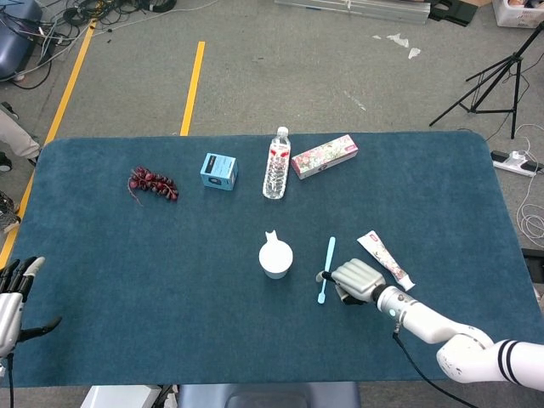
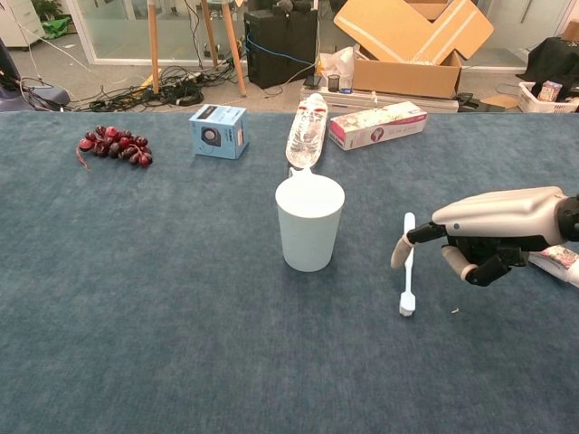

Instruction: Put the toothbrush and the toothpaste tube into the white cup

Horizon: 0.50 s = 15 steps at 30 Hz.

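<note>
We see the right hand low over the table, fingers curled and holding nothing, one tip at the toothbrush lying right of the white cup; the toothpaste tube lies just beyond.

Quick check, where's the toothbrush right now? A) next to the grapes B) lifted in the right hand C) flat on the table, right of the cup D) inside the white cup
C: the toothbrush lies flat on the table to the right of the cup, with the right hand beside it and not lifting it.
</note>
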Each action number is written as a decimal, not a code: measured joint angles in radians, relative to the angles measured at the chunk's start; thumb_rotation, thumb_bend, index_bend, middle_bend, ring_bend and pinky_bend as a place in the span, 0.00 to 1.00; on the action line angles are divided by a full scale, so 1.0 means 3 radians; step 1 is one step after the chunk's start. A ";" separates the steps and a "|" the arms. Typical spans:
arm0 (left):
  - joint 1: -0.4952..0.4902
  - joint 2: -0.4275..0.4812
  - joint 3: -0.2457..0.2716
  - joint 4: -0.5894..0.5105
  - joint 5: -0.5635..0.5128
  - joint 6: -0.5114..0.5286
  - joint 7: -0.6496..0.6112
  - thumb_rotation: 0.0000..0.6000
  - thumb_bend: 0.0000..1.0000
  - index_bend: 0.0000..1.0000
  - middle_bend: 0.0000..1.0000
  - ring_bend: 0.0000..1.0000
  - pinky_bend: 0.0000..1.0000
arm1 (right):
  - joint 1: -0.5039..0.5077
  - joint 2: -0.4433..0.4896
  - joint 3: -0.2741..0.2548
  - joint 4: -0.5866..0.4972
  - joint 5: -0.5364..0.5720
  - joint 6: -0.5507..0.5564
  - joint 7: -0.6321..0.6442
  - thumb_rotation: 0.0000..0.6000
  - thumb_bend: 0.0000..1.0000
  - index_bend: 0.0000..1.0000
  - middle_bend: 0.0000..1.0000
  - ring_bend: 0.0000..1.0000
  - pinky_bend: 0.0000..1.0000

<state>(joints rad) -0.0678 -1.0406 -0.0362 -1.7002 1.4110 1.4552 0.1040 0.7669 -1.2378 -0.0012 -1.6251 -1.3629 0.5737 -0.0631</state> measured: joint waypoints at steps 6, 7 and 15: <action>0.0014 0.0024 -0.0013 -0.0029 -0.0021 0.0019 0.0002 1.00 0.00 0.07 0.13 0.05 0.10 | 0.0018 -0.0061 -0.0019 0.0042 -0.0025 -0.0009 0.0082 1.00 0.93 0.24 1.00 0.98 1.00; 0.0015 0.0025 -0.0013 -0.0028 -0.0022 0.0018 0.0000 1.00 0.00 0.07 0.13 0.05 0.10 | 0.0018 -0.0071 -0.0023 0.0048 -0.0034 -0.0005 0.0094 1.00 0.93 0.24 1.00 0.98 1.00; 0.0015 0.0033 -0.0019 -0.0040 -0.0040 0.0009 0.0008 1.00 0.00 0.09 0.16 0.05 0.11 | 0.0029 -0.0106 -0.0046 0.0080 -0.0065 0.0006 0.0188 1.00 0.93 0.24 1.00 0.98 1.00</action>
<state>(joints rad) -0.0632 -1.0306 -0.0419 -1.7121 1.3990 1.4578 0.1063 0.7756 -1.2697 -0.0151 -1.6010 -1.3824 0.5754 -0.0066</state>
